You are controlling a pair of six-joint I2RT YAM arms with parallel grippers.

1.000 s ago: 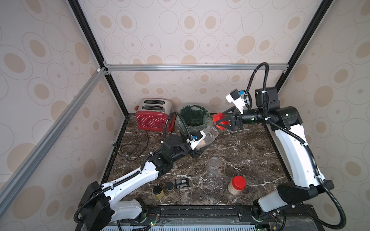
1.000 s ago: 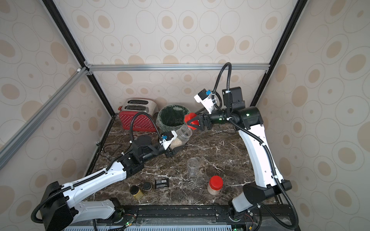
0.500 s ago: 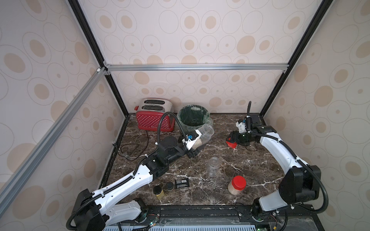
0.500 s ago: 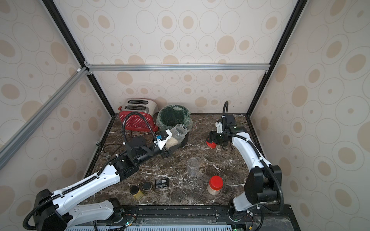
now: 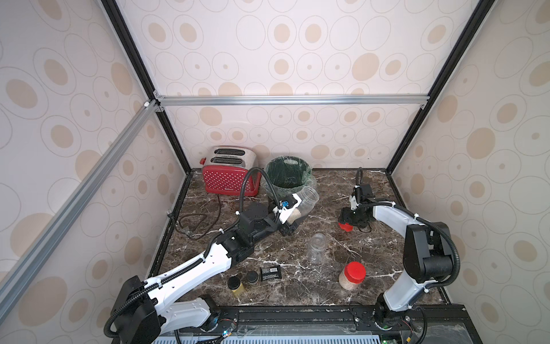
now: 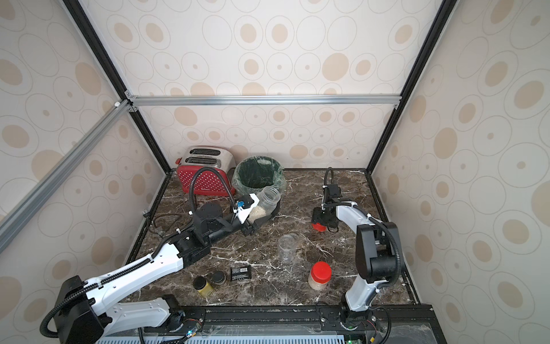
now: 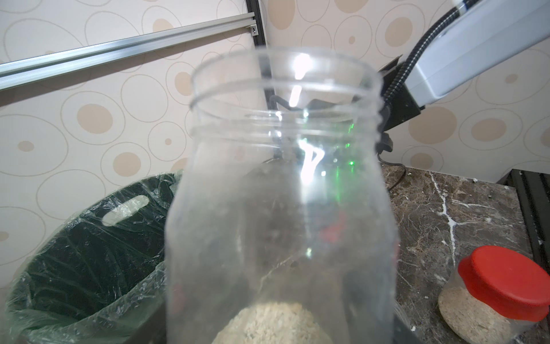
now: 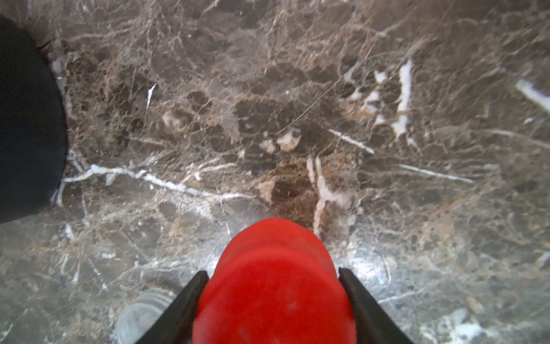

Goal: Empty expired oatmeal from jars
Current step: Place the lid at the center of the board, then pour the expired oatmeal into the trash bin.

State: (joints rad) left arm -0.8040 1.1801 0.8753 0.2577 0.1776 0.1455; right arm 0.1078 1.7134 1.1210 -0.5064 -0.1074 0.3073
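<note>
Left gripper (image 5: 291, 221) clamped on lidless clear threaded jar (image 7: 279, 208), tilted beside bag-lined bin (image 5: 268, 175), far centre; flaky beige oatmeal (image 7: 272, 323) pooled at base. Right gripper (image 8: 272, 297) closed on smooth red lid (image 8: 273, 277), close to marble tabletop (image 5: 372, 253).

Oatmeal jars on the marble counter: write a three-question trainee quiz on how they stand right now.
1. True or false: the lidless clear plastic jar raised beside the green-lined black bin holds pale oatmeal.
2. The right fingers clamp: A) a red screw lid; B) a black-lidded spice jar; C) a toaster cord.
3. How many clear jars stand on the brown marble counter with a red lid on?
Key: 1 true; 2 A; 3 one, the red-lidded oatmeal jar.
</note>
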